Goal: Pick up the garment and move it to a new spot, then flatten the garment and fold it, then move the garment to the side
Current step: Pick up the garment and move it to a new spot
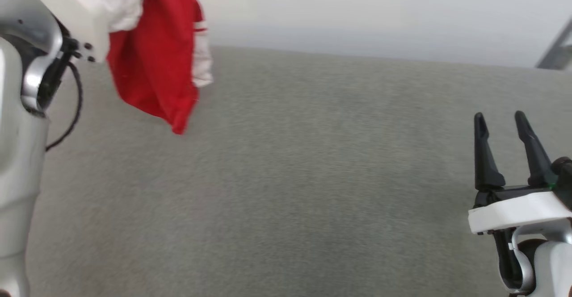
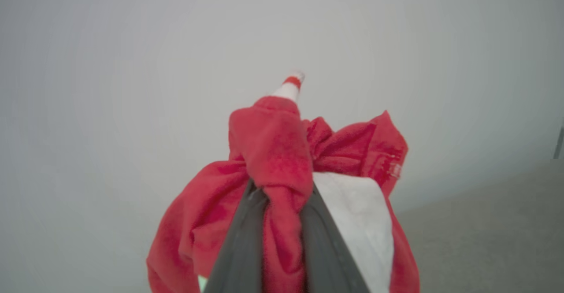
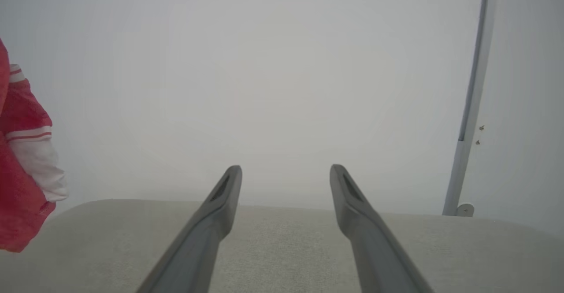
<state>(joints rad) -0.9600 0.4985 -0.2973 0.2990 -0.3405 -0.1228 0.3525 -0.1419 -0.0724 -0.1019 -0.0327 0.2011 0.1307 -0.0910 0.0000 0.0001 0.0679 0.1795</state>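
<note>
Red cloth bunches right between the fingers of my left hand (image 2: 283, 200), which is clamped on a fold of the garment (image 2: 273, 139). The rest of it hangs below that hand and seems clear of the grey counter (image 1: 286, 176). My right hand (image 1: 499, 117) hovers well above the counter, well apart from the garment, fingers spread and holding nothing. By my judgement the pick-up is done and the carry to a new spot is under way. Setting down, flattening, folding and moving aside are all left.
</note>
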